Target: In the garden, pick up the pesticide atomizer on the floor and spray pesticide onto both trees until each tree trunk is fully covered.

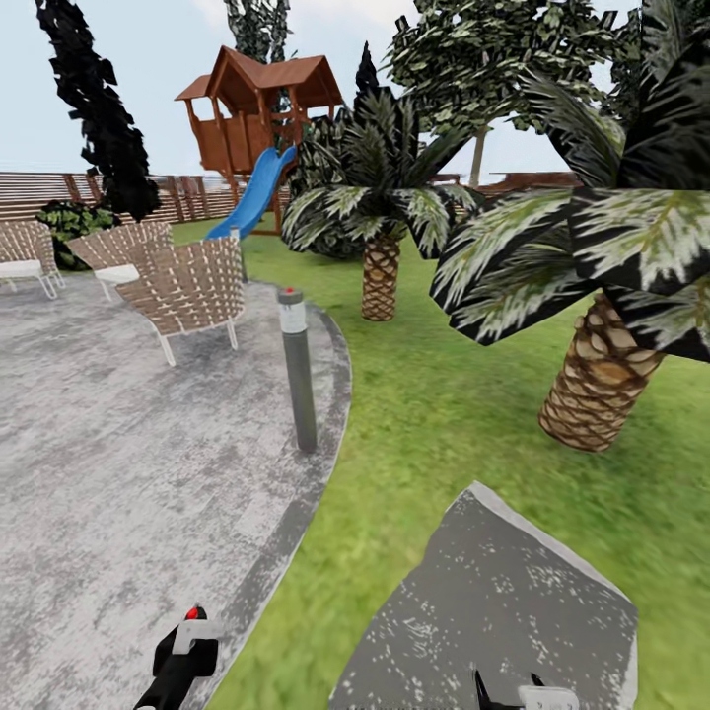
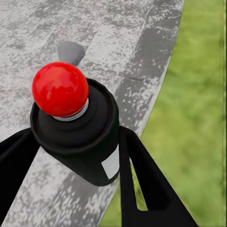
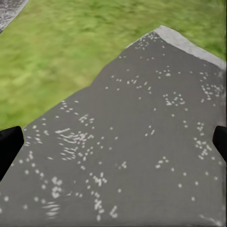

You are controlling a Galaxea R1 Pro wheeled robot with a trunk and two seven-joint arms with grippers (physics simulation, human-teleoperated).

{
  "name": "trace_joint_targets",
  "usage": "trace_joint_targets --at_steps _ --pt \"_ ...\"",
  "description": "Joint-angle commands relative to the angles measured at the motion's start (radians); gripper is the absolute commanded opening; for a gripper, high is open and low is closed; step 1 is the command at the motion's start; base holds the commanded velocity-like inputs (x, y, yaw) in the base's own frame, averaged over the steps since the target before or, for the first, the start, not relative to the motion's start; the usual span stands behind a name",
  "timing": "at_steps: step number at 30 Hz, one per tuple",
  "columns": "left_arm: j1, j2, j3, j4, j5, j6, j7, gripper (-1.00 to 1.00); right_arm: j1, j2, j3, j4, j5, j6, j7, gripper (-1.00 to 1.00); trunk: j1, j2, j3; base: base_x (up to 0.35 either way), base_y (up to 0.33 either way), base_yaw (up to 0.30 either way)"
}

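Note:
My left gripper [image 1: 193, 631] is low at the near left, over the patio's edge, shut on the pesticide atomizer [image 1: 196, 614]. In the left wrist view the atomizer [image 2: 75, 127] is a black body with a round red tip [image 2: 60, 89], held between the two dark fingers [image 2: 137, 175]. My right gripper [image 1: 518, 696] hangs open at the bottom right over a grey stone slab; its fingertips [image 3: 9, 146] stand wide apart with nothing between them. Far back behind the palms rises one tall tree with a pale bare trunk [image 1: 478, 158] and dark foliage. No mist shows.
A grey paved patio [image 1: 118, 463] curves along the lawn [image 1: 434, 414], with a bollard light [image 1: 296, 365] at its rim and wicker chairs [image 1: 187, 291] behind. Two palms [image 1: 380, 276] [image 1: 597, 385] stand on the grass. A flat stone slab [image 1: 493, 611] lies near. A playhouse with a blue slide [image 1: 256, 187] stands by the slat fence [image 1: 39, 192].

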Motion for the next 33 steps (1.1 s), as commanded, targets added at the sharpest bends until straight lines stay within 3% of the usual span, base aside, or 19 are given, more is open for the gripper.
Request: trace_joint_targets --at_steps 1,13,33 --pt "0.0 0.0 0.0 0.0 0.0 0.0 0.0 -1.0 0.0 0.0 0.0 0.0 0.0 0.0 0.0 1.0 0.0 0.0 -0.002 0.0 -0.268 -0.133" --pt "0.0 0.0 0.0 0.001 0.0 0.0 0.0 -1.0 0.001 0.0 0.0 0.0 0.0 0.0 0.0 1.0 0.0 0.0 -0.019 0.0 -0.268 -0.157" --pt "0.0 0.0 0.0 0.001 0.0 0.0 0.0 -1.0 0.001 0.0 0.0 0.0 0.0 0.0 0.0 1.0 0.0 0.0 -0.034 -0.051 -0.269 -0.261"
